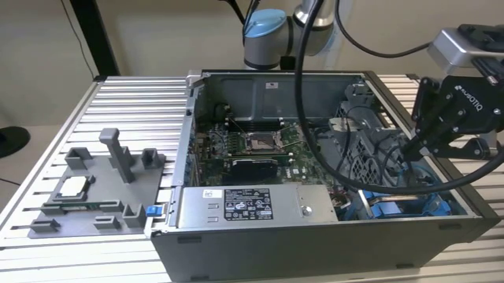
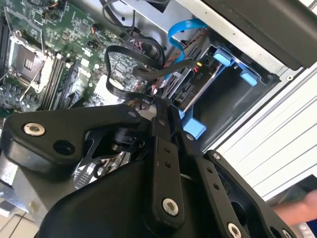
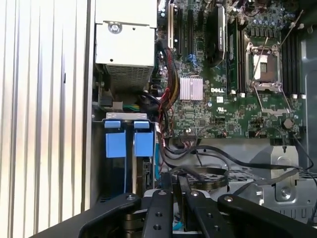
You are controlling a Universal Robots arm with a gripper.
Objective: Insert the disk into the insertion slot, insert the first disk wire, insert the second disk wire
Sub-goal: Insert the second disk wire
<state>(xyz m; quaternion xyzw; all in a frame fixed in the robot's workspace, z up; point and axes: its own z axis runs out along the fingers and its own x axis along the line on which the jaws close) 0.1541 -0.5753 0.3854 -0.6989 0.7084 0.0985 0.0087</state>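
The claw [image 3: 177, 184], clenched with fingers drawn together (whether on a wire, I cannot tell), hovers just beside the disk [image 3: 143, 145], which sits on edge in its slot at the case's [image 1: 315, 247] corner, its long axis pointing towards the claw.

Disk [image 3: 143, 145] w/ blue caddy, seated in slot [image 3: 126, 116].

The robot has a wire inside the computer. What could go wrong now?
1. The gripper is shut on a black wire near the disk. Other cables crowd that corner, so the plug could miss or snag.
2. The arm's thick cable droops across the open case and might catch on the motherboard or a case edge.
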